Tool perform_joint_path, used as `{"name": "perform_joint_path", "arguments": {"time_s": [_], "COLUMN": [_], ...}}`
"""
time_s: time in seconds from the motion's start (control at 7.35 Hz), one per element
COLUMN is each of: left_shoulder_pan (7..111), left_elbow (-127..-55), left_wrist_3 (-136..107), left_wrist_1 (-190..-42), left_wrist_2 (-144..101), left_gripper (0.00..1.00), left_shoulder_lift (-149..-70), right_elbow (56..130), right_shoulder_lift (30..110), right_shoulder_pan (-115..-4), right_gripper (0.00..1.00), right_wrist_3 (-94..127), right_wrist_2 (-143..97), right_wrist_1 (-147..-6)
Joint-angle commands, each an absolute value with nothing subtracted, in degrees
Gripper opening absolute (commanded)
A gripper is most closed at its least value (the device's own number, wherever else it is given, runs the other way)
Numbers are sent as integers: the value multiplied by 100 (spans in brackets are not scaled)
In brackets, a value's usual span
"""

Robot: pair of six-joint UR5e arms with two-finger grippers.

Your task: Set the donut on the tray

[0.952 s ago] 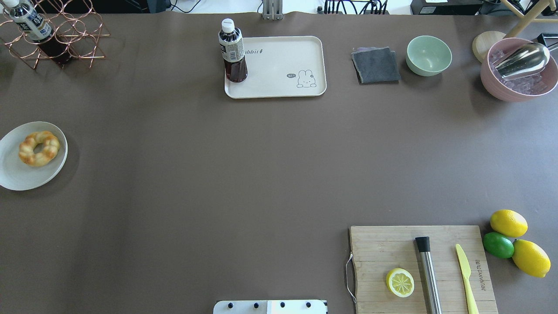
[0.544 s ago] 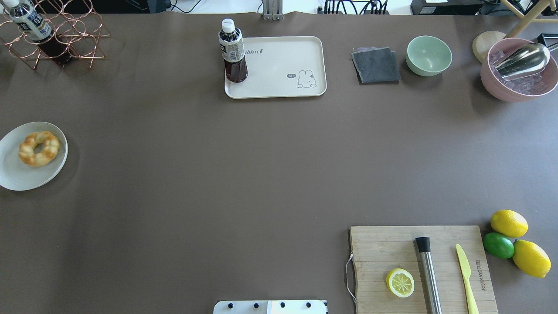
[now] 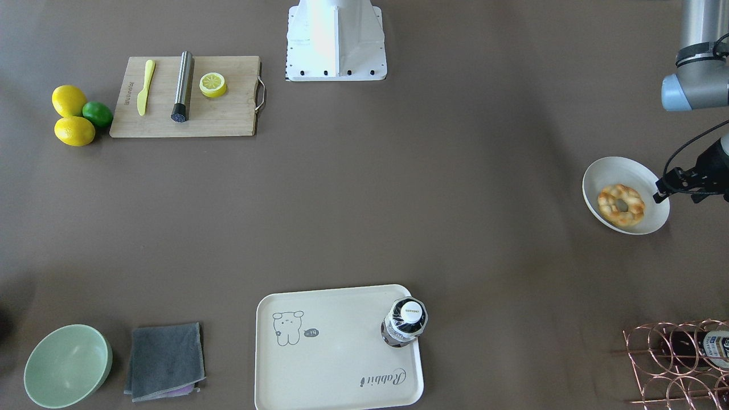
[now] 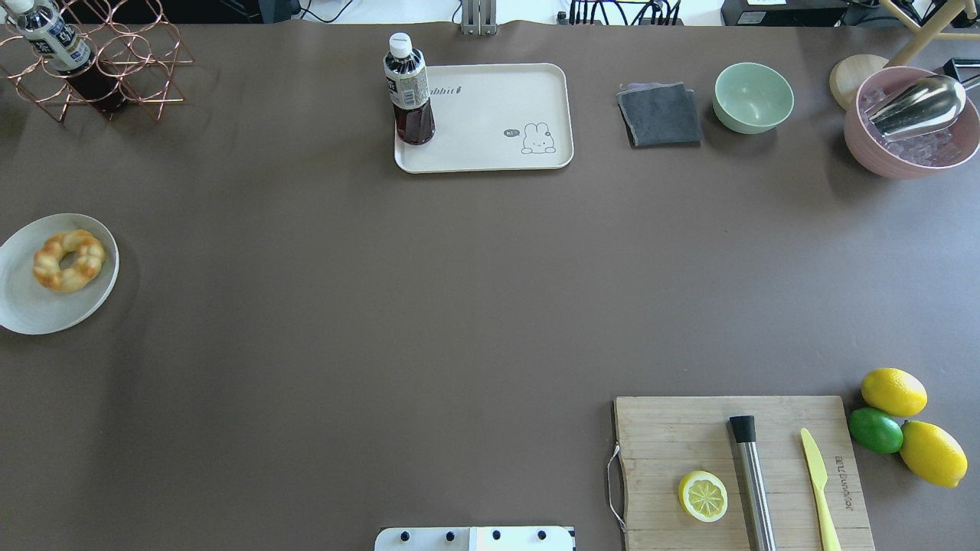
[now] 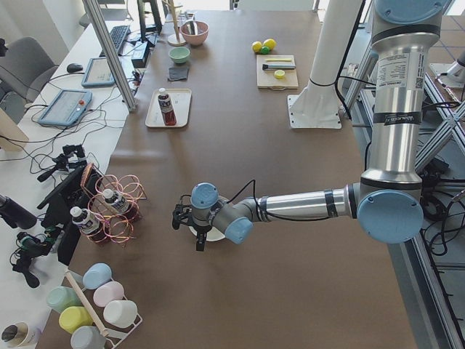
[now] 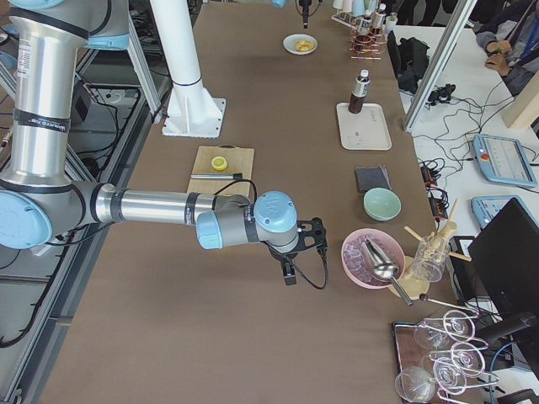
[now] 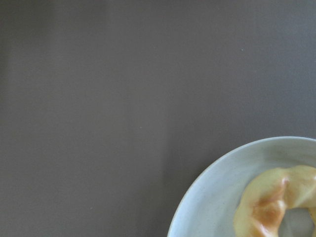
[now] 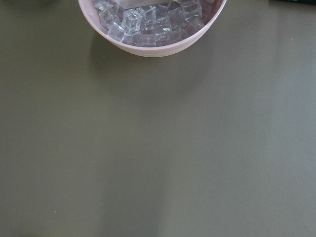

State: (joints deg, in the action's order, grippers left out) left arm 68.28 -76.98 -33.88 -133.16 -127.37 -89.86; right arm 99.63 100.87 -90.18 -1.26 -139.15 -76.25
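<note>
The donut lies on a round white dish at the table's left edge, and shows in the front view and at the bottom right of the left wrist view. The tray with the rabbit drawing sits at the far middle. My left gripper hangs over the dish's edge; it is open. My right gripper hovers near a pink bowl of ice; it is open too.
A dark drink bottle stands on the tray's left end. A copper wire rack holds a bottle at far left. A grey cloth, a green bowl, a cutting board and lemons are on the right.
</note>
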Motion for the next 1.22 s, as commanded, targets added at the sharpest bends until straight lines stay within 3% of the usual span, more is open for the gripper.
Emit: {"name": "perform_joint_path", "arguments": {"time_s": [0.0,0.14,0.41,0.54,1.09], "left_shoulder_pan": [6609,6609,6609,6609,6819], "left_elbow": [-7532,-7550,-7532,-7524,-8065], "left_wrist_3": [-3516,-3524,-3542,-3559,-3674], "left_wrist_1": [-13597,-13597,-13579,-13570,-12503], "left_wrist_2": [-12542,-12551,-12559,-12560,-13550], "left_gripper": [78,63,13,0,0], "left_shoulder_lift": [-8956,-8913,-8921,-8921,-9333], "right_elbow": [9975,10063,10160,10273,10415], "right_shoulder_lift": [10090,10099,10151,10238,10231], "right_shoulder_pan": [-9026,-9026,-9026,-9026,-9009], "right_gripper": [100,100,100,100,100], "right_wrist_3": [-88,-79,-62,-62,576], "right_wrist_2": [-13922,-13922,-13922,-13922,-13869], "right_wrist_1": [-7620,-7629,-7629,-7629,-7629]}}
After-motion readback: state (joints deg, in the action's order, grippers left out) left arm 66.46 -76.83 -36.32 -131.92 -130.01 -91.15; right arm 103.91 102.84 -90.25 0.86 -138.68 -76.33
